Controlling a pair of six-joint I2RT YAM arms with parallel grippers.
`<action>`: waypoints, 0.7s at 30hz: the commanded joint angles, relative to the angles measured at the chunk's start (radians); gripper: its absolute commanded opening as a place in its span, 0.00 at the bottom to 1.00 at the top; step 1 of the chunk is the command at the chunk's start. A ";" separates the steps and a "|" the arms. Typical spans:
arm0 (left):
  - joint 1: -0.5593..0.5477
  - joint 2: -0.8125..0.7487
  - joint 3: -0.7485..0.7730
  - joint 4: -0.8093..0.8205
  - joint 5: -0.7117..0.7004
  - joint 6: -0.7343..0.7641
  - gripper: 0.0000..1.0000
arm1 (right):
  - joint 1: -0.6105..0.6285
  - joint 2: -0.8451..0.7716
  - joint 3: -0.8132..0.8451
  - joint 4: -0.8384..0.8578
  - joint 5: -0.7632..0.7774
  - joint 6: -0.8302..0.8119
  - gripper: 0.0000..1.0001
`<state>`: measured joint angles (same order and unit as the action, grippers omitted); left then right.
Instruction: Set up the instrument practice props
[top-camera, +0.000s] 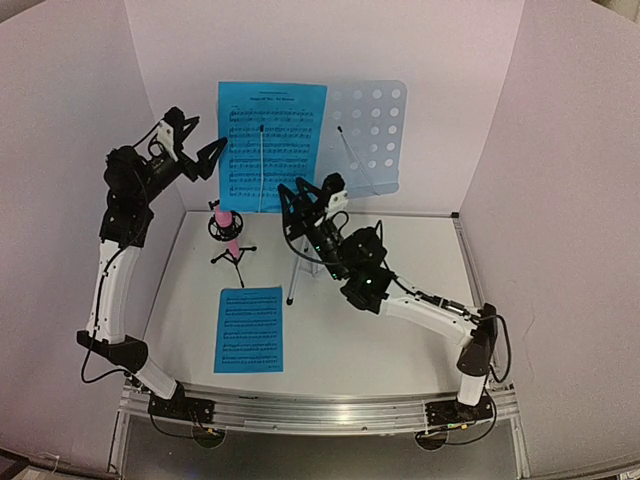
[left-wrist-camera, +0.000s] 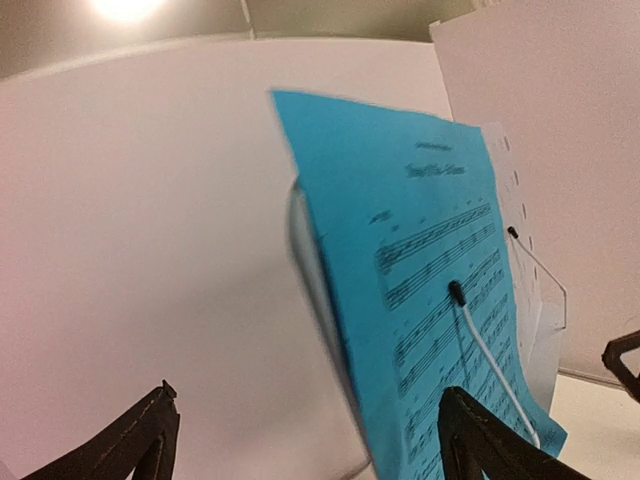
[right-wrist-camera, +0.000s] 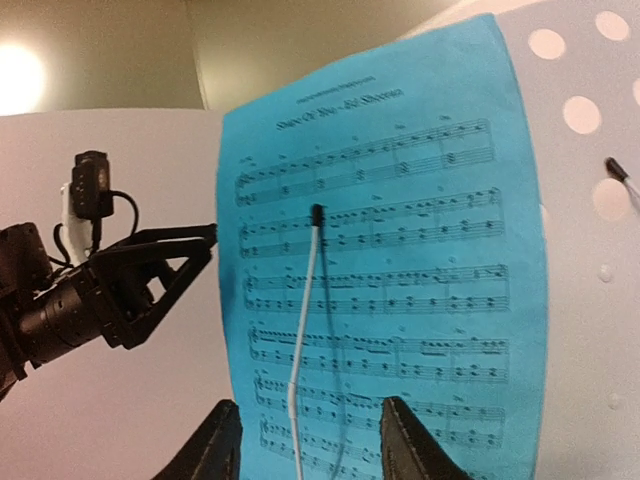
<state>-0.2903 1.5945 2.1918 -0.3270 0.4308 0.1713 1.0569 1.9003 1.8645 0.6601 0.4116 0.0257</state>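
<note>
blue sheet (top-camera: 272, 145) on desk (top-camera: 388, 178) | tripod (top-camera: 293, 283) mostly hidden (behind right arm (top-camera: 360, 265))

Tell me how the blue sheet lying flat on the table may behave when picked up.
The blue sheet looks like thin paper, so it would probably droop, not stay stiff. Lying flat on the table, its edge may be hard to catch; a push would likely slide it.

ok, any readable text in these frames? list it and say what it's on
"Shape of You - Ed Sheeran": title on the blue sheet on the stand. It is soft, so this is a best guess from the right wrist view.
Small line above that title: too small to read.
Heading on the blue sheet on the table: too small to read.
Elsewhere: nothing legible.
</note>
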 joint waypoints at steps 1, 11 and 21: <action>0.059 -0.085 0.000 -0.143 0.027 -0.126 0.87 | -0.002 -0.161 0.032 -0.486 0.158 0.233 0.51; 0.062 -0.293 -0.399 -0.153 0.150 -0.184 0.73 | -0.099 -0.208 0.073 -0.924 -0.021 0.655 0.51; 0.062 -0.270 -0.481 -0.086 0.160 -0.238 0.63 | -0.134 -0.171 0.073 -0.946 -0.135 0.781 0.47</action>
<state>-0.2283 1.3115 1.7079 -0.4822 0.5743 -0.0319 0.9266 1.6861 1.9053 -0.2610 0.3443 0.7315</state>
